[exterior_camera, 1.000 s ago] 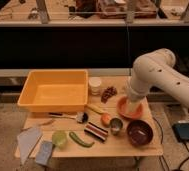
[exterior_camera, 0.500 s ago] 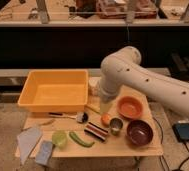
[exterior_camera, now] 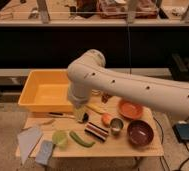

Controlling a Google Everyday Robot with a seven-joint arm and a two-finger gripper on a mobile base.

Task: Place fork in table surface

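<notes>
Camera view: gripper hangs high over the table by the tub (grip: cannot tell); fork seems to lie on the planks, apart, so placing looks nearly done

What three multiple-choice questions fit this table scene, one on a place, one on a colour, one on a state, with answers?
1. Where is the gripper?
A. beyond the table's right end
B. high over the table surface, just in front of the tub
C. inside the tub

2. What colour is the pod-like vegetable?
A. red
B. green
C. white

3. How is the fork?
A. lying flat on the table surface
B. standing upright
C. inside the tub

Answers: B, it hangs by the tub's front wall; B, it is plainly green; A, it lies flat, left of the gripper.
</notes>
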